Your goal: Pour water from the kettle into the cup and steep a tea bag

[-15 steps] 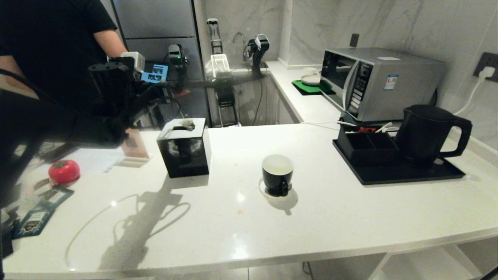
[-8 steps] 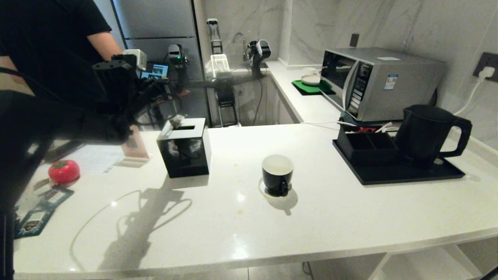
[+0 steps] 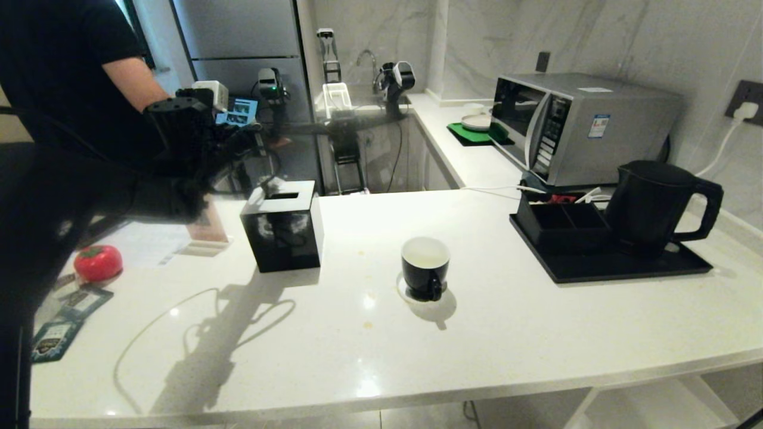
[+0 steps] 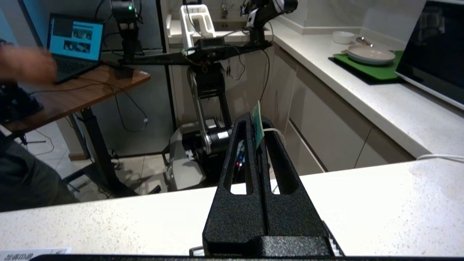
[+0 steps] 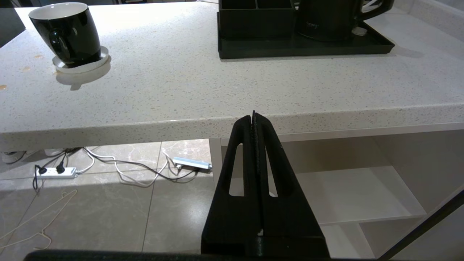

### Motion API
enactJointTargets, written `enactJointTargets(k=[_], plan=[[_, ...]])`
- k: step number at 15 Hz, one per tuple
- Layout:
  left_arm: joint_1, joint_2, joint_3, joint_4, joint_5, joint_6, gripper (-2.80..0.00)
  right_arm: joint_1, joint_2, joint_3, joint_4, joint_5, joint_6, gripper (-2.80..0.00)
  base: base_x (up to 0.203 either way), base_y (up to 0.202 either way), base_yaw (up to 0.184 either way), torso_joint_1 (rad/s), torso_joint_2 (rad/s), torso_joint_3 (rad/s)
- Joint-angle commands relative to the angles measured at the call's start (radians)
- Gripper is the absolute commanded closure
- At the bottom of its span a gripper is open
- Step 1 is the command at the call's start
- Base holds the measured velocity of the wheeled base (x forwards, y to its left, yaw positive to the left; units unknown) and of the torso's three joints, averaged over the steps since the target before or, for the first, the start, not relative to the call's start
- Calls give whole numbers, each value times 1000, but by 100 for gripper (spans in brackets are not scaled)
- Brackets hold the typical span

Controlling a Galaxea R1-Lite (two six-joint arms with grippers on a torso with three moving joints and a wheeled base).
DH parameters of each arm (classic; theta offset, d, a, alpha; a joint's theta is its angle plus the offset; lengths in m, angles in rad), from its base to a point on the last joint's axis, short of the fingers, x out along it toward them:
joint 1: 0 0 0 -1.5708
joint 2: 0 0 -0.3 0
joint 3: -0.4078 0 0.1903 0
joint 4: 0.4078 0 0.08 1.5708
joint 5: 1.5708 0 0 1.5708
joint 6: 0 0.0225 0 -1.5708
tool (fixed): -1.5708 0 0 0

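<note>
only the left wrist view shows the left end effector [image 4: 256, 125] clamped on a teal tag [image 4: 257, 127] with white string.

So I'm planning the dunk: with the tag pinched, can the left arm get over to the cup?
Probably yes. The left gripper, shut on the tea bag's tag, is raised near the tissue box. The counter between that box and the cup holds nothing tall, and the cup stands open-topped.
</note>
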Motion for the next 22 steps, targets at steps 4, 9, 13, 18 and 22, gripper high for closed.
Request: enactJointTargets(k=[4,9,13,18,22], plan=[[-2,17,-49,-2,0,-2,0,0,0,0,0,0,0,0,0,0,0,0,0,0],[-2,11,-49,-2,0,-2,0,0,0,0,0,0,0,0,0,0,0,0,0,0],[-3,7,-49,-2,0,-2,0,0,0,0,0,0,0,0,0,0,0,0,0,0],[-6,-1,-47,-4,2,-2,0,0,0,0,0,-1,0,0,0,0,0,0,0,0],[-12,-3,-41,-5,2,-2,0,0,0,0,0,0,0,0,0,0,0,0,0,0]])
